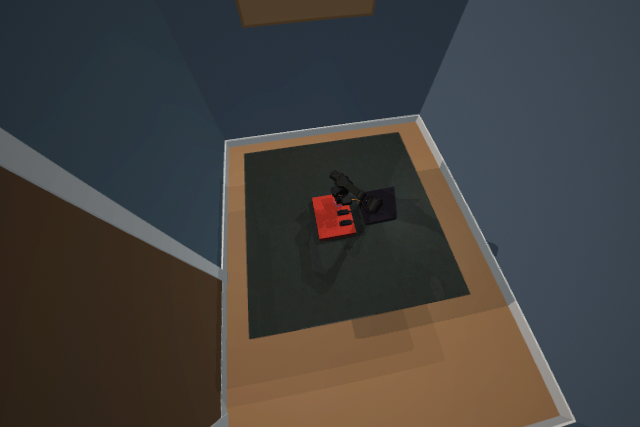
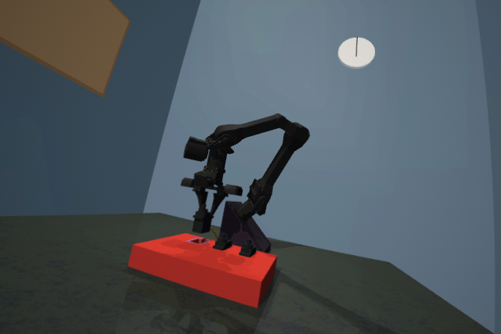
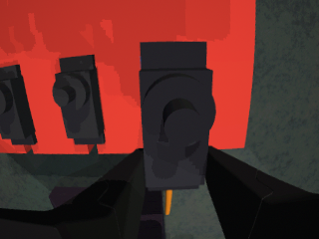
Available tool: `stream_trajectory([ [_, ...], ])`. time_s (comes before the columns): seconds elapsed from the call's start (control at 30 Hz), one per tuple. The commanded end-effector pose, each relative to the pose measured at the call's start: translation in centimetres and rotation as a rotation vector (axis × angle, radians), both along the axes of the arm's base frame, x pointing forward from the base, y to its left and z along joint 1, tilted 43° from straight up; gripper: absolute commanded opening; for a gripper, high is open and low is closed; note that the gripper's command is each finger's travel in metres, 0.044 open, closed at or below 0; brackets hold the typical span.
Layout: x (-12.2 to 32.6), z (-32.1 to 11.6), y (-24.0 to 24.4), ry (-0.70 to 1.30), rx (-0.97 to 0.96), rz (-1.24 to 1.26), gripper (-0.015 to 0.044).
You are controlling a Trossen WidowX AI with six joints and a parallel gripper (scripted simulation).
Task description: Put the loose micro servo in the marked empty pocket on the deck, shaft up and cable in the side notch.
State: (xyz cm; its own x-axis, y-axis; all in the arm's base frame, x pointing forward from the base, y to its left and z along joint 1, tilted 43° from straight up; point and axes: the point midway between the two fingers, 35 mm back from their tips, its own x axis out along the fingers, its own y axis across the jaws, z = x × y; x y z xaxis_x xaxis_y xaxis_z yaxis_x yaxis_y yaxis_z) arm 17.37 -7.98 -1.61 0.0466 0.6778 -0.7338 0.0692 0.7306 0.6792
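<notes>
My gripper (image 1: 342,198) (image 2: 205,214) (image 3: 174,154) is shut on the loose black micro servo (image 2: 200,223) (image 3: 174,110). The servo is upright, its round output shaft facing up towards the wrist camera. It hangs a little above the red deck (image 1: 328,226) (image 2: 194,267) (image 3: 231,30), not touching it. Its orange cable (image 2: 213,231) (image 3: 168,201) comes out on the arm-base side. The pocket (image 2: 196,241), outlined in blue-violet, is empty and lies just below the servo in the exterior view; the servo hides it in the wrist view.
Two black servos sit in the deck in a row beside the pocket: the nearer one (image 1: 343,212) (image 2: 221,242) (image 3: 80,102) and the farther one (image 1: 345,222) (image 2: 247,249) (image 3: 15,105). The dark arm base (image 1: 385,202) (image 2: 232,220) stands behind the deck's cable-side edge.
</notes>
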Motion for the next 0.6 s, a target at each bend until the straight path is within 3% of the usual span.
stream_trajectory([
  [0.0,-0.3,-0.1,0.0,-0.009,-0.010,0.005,0.0000],
  [0.57,-0.2,-1.4,1.2,-0.009,-0.009,0.005,0.0000],
])
